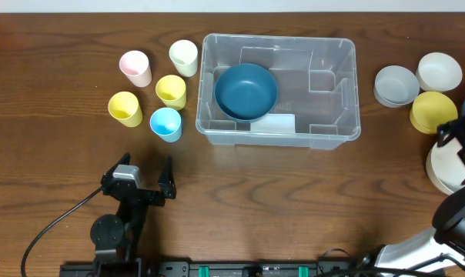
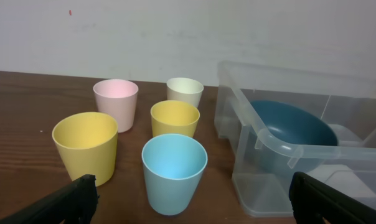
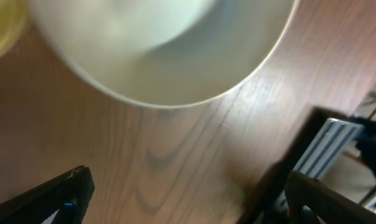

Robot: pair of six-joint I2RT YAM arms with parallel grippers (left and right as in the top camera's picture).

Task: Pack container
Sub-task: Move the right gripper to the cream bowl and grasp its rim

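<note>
Container [image 1: 279, 40]: clear bin at mid-table, long axis running left to right; a dark blue bowl [image 1: 246, 90] lay inside, toward its left end.
Cups: five stood just left of the container, none packed: pink cup [image 1: 135, 68], cream cup [image 1: 183, 58], yellow cups [image 1: 171, 91], blue cup [image 1: 165, 123].
Left gripper [image 1: 146, 165]: sat left of the container on the near side, jaws apart and empty. The blue cup lay straight ahead of it, and the container wall ahead and to its right.
Bowls: grey bowl [image 1: 396, 85], white bowl [image 1: 439, 71] and yellow bowl [image 1: 433, 111] stood just right of the container, outside it.
Right gripper [image 3: 188, 177]: sat well right of the container, jaws apart and empty, above the table just beside the rim of a large white bowl [image 3: 163, 43].
Judgement: the left arm was nearer the cups and the right arm nearer the bowls. Either load would have to travel inward to the container.
</note>
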